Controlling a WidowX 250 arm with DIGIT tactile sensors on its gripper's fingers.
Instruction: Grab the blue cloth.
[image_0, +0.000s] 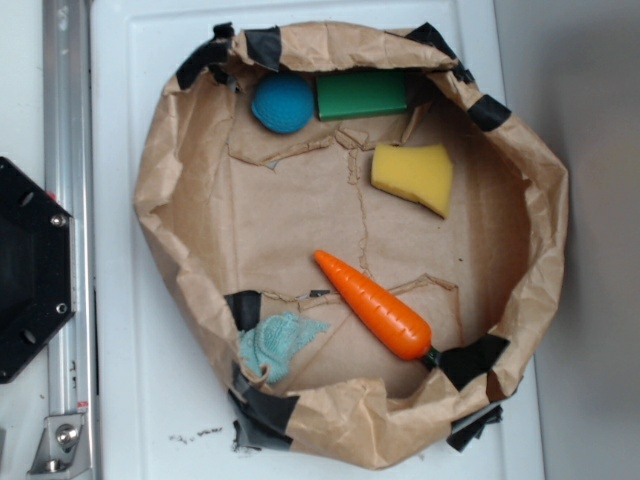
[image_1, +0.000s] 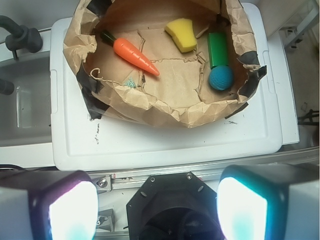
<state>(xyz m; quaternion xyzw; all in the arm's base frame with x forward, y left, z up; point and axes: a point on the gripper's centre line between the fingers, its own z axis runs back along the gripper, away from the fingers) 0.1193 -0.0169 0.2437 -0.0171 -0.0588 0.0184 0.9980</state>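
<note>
The blue cloth (image_0: 277, 340) is a small pale teal rag lying crumpled against the lower left wall of the brown paper nest (image_0: 160, 190), just left of the orange carrot (image_0: 372, 303). In the wrist view only a scrap of the cloth (image_1: 131, 83) shows behind the paper wall, below the carrot (image_1: 135, 56). My gripper (image_1: 157, 210) is open and empty, its two fingers wide apart. It hangs high above the robot's black base (image_1: 172, 205), well short of the nest. The gripper does not show in the exterior view.
In the nest are also a blue ball (image_0: 283, 102), a green block (image_0: 362, 94) and a yellow sponge (image_0: 414, 174). The nest sits on a white lid (image_1: 165, 140). A metal rail (image_0: 68, 230) and the black base (image_0: 30, 270) lie at the left.
</note>
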